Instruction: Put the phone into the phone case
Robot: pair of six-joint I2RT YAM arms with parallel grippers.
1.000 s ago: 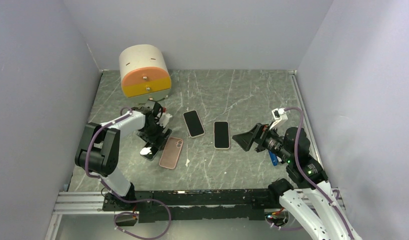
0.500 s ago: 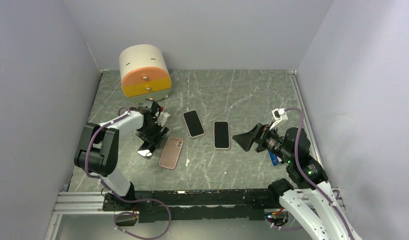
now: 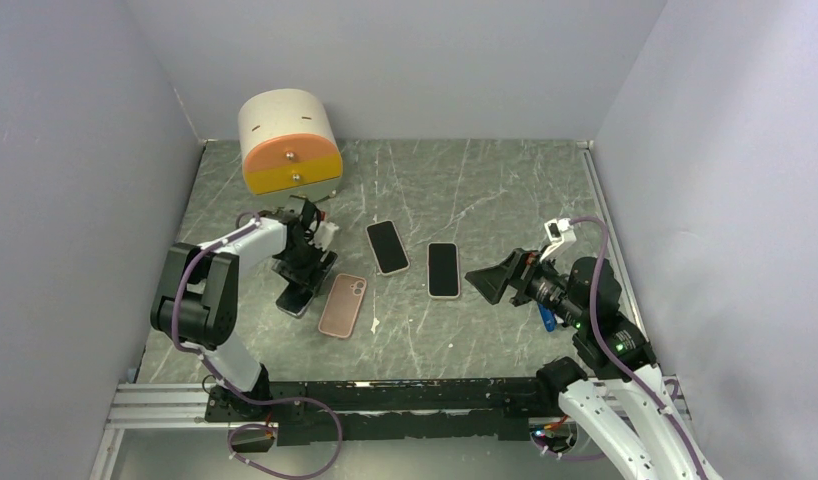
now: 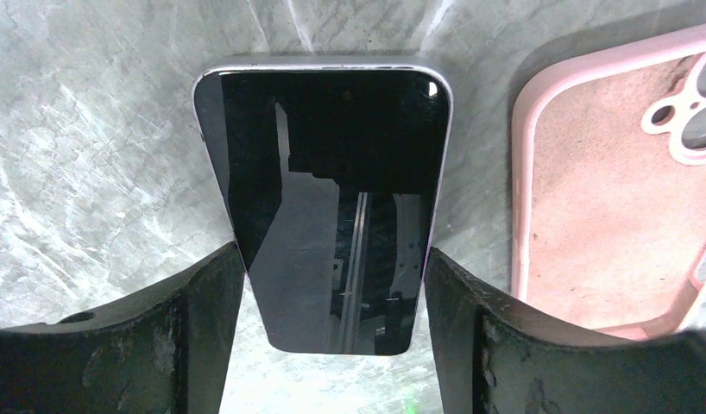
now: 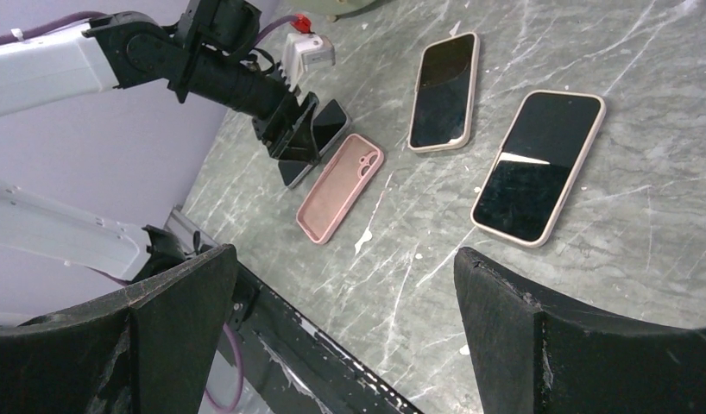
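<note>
A bare black phone [image 4: 324,155] lies screen up between my left gripper's [image 4: 332,259] fingers, which press on its two long sides. In the top view this gripper [image 3: 307,268] holds the phone [image 3: 295,299] low over the table at the left. The empty pink phone case [image 3: 342,305] lies open side up just right of the phone, apart from it; it also shows in the left wrist view [image 4: 608,198] and in the right wrist view [image 5: 341,187]. My right gripper [image 3: 482,277] is open and empty, hovering at the right [image 5: 343,254].
Two more phones in light cases lie mid-table, one [image 3: 387,246] beside the other [image 3: 443,269]. A cream and orange drawer unit [image 3: 290,143] stands at the back left. A small blue object [image 3: 548,318] lies by the right arm. Walls close in on three sides.
My left gripper has shifted the phone slightly towards the far left, a little further from the pink case. The right arm has not moved.
</note>
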